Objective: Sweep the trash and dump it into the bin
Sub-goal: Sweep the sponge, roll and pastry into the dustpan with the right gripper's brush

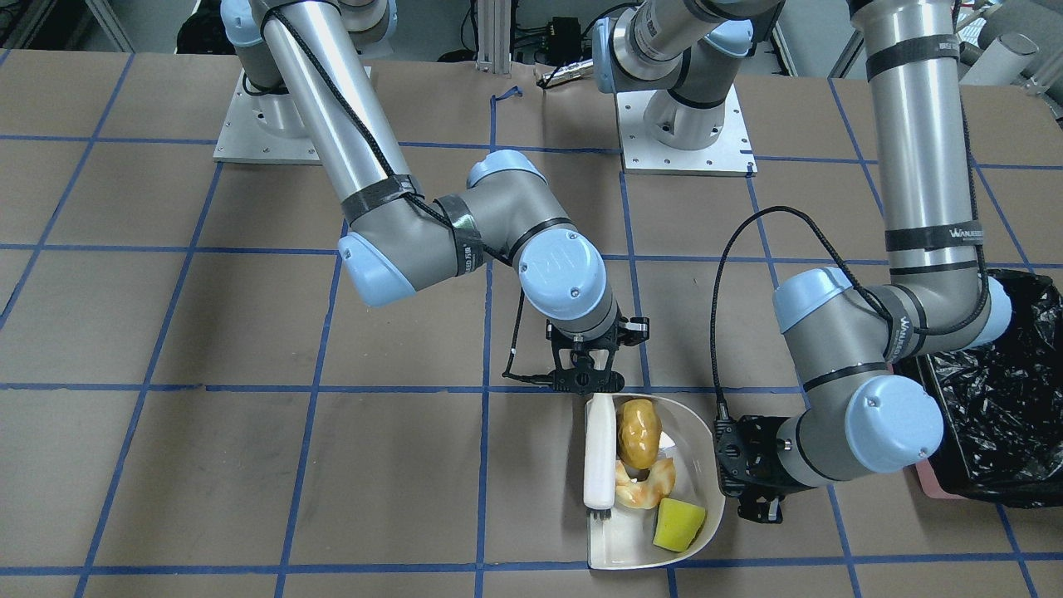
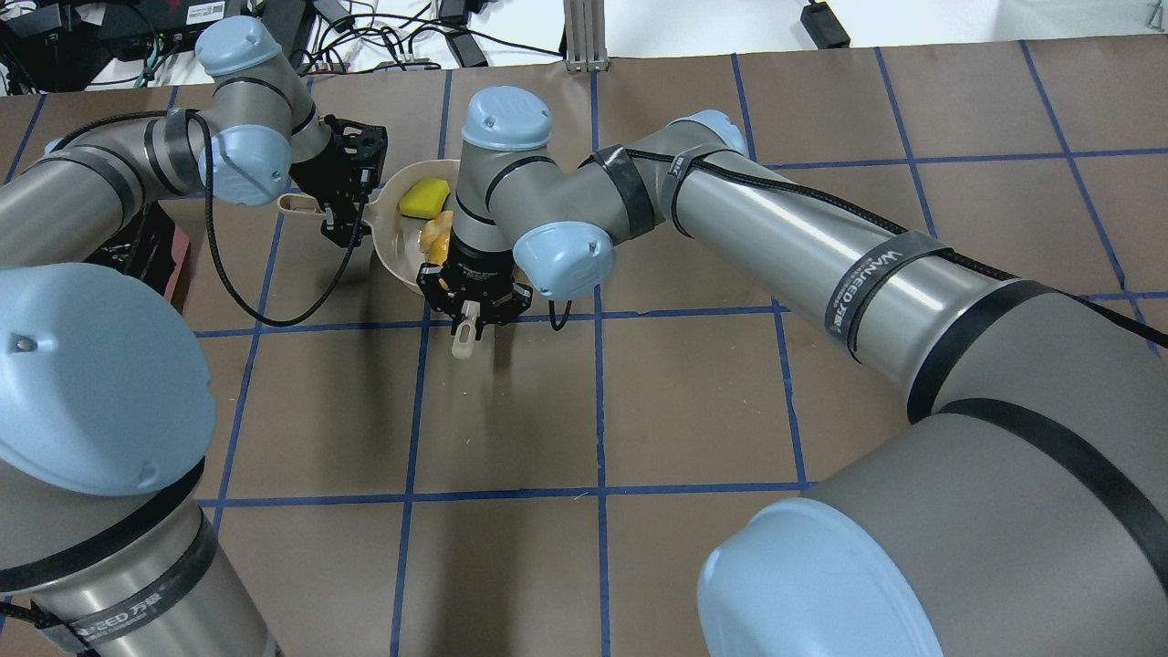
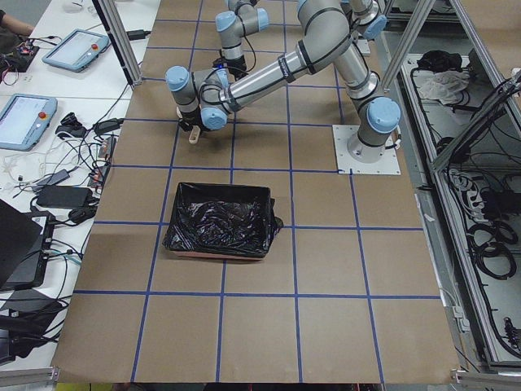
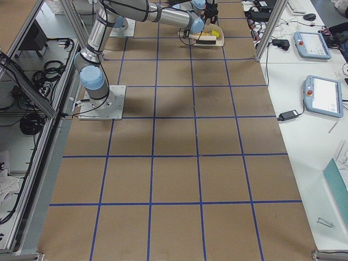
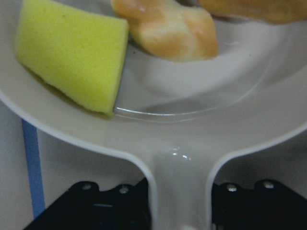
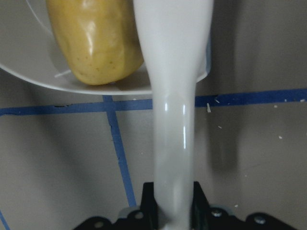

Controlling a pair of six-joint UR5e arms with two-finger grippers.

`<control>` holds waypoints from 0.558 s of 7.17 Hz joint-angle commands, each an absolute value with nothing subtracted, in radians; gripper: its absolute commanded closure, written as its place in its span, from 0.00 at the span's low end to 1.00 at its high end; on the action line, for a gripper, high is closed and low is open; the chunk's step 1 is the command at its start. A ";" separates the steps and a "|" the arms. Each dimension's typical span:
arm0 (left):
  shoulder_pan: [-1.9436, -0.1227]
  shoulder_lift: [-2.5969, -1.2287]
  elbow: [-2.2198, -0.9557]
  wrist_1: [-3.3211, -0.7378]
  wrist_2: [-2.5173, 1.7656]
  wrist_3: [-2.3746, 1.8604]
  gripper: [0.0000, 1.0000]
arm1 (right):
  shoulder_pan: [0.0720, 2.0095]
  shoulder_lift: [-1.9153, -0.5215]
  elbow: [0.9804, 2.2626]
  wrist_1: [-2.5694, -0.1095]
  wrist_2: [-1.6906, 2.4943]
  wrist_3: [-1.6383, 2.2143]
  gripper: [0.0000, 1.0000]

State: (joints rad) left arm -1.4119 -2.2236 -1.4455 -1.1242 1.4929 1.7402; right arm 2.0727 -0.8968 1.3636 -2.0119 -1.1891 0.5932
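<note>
Dustpan (image 1: 702, 436), one, beige. It holds three trash items (all countable from the front): potato-like lump (image 1: 638, 432) at 12 o'clock, croissant-like piece (image 1: 646, 483) mid-pan, yellow sponge wedge (image 1: 678, 523) at 6.

White brush (image 1: 600, 453), one, along the pan's 9 o'clock side, its handle pinched by the right gripper (image 6: 172, 211).

Left gripper (image 5: 180, 203) clamped on the pan's handle.

Bin (image 3: 220, 248), one, black-lined, at the pan's 3 o'clock, seen whole only from the left side.

Front camera across the table (image 1: 249, 332) looked steeply down, overhead looked forward from the opposite side, two distant end cameras looked along it, wrist cameras sat close, all shared the dustpan (image 1: 631, 544).
</note>
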 commanded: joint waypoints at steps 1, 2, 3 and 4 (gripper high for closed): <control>-1.407 -2.223 -1.445 -1.124 1.479 1.743 0.95 | 2.088 -0.865 1.333 -2.025 -1.175 0.592 0.74; -1.425 -2.205 -1.445 -1.124 1.486 1.738 0.95 | 2.088 -0.868 1.333 -2.026 -1.175 0.598 0.74; -1.421 -2.209 -1.445 -1.124 1.480 1.738 0.95 | 2.085 -0.876 1.333 -2.019 -1.187 0.609 0.74; -1.425 -2.207 -1.445 -1.124 1.485 1.738 0.95 | 2.071 -0.888 1.336 -1.997 -1.196 0.609 0.74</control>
